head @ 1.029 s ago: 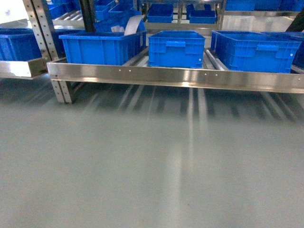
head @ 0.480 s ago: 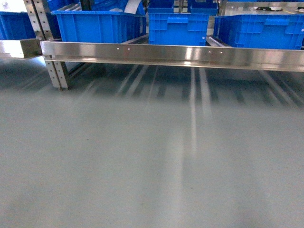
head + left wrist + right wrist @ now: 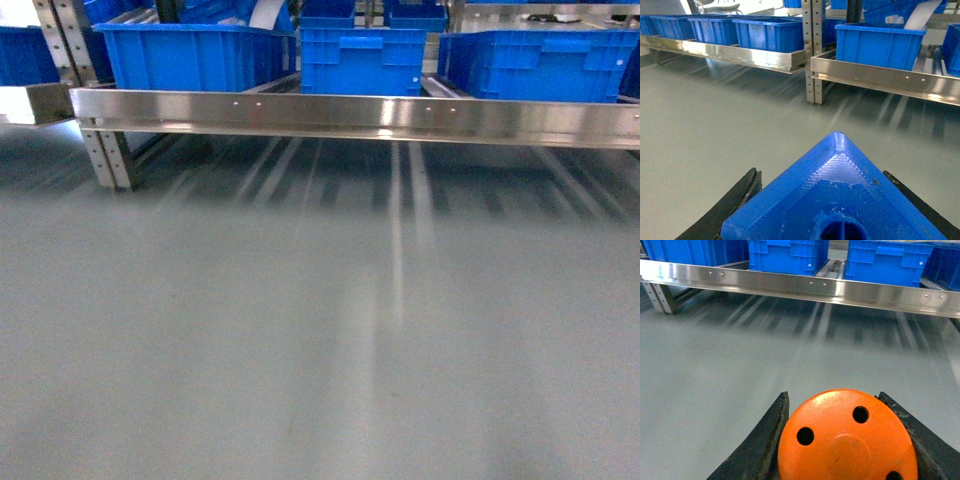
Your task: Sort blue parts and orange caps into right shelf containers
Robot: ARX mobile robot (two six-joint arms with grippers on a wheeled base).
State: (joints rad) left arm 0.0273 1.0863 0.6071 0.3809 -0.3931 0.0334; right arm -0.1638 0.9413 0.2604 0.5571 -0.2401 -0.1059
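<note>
The left gripper (image 3: 832, 220) pinches a blue part (image 3: 840, 200) between its dark fingers (image 3: 735, 200), one at each side of the block; the part's pointed corner aims toward the shelf (image 3: 880, 80) and a round hole shows in its near face. The right gripper (image 3: 845, 440) is closed the same way on an orange cap (image 3: 847, 440) — its flat end with small holes faces the wrist camera, and a black finger presses on either flank.

In the head view neither arm shows. The shelf's shiny riveted front rail (image 3: 360, 112) runs across the top of the picture, above bare grey floor (image 3: 320, 340). Behind the rail stand three blue containers (image 3: 360, 58) side by side — a wide one on the left, a narrower one in the middle, another wide one on the right. Their insides are hidden from here.
</note>
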